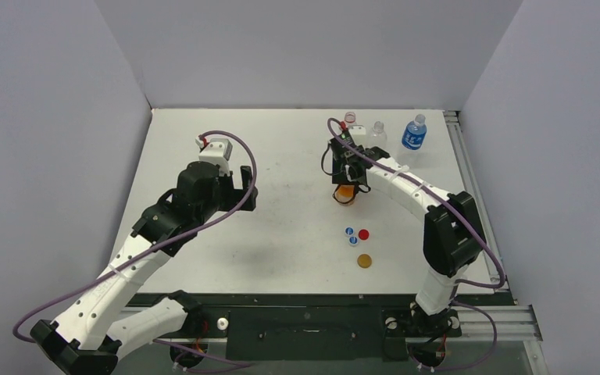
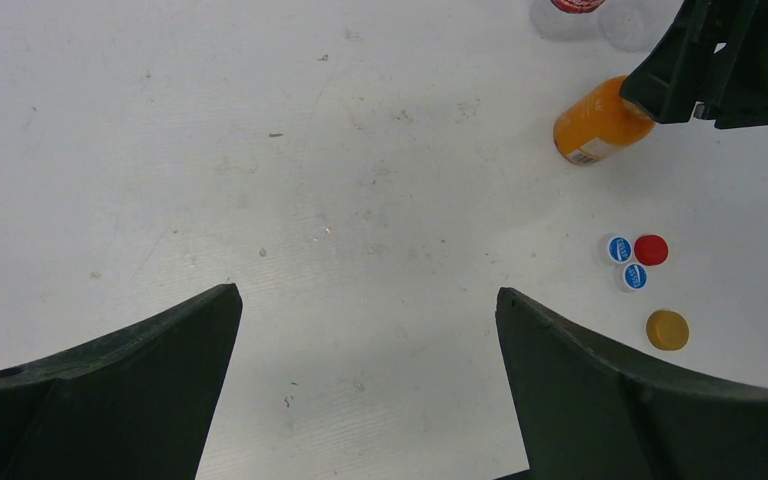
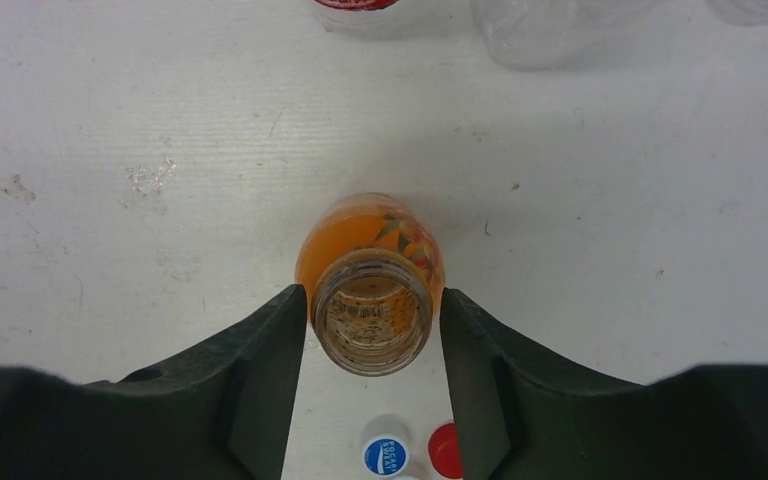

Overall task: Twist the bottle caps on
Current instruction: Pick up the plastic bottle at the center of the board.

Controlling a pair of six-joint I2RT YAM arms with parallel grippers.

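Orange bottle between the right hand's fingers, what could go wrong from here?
1. The orange bottle stands uncapped, with the right hand flanking it closely near its top. An uneven squeeze might tip it and spill whatever is inside.
2. The bottle caps lie loose close by. A tipped or dragged bottle could knock them and scatter them.

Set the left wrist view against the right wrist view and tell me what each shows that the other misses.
Only the left wrist: the orange-gold cap, a second blue-and-white cap, and the open left hand. Only the right wrist: the uncapped mouth of the orange bottle, seen from above, with the right hand closing around its top. Both: the orange bottle, the red cap and one blue-and-white cap.
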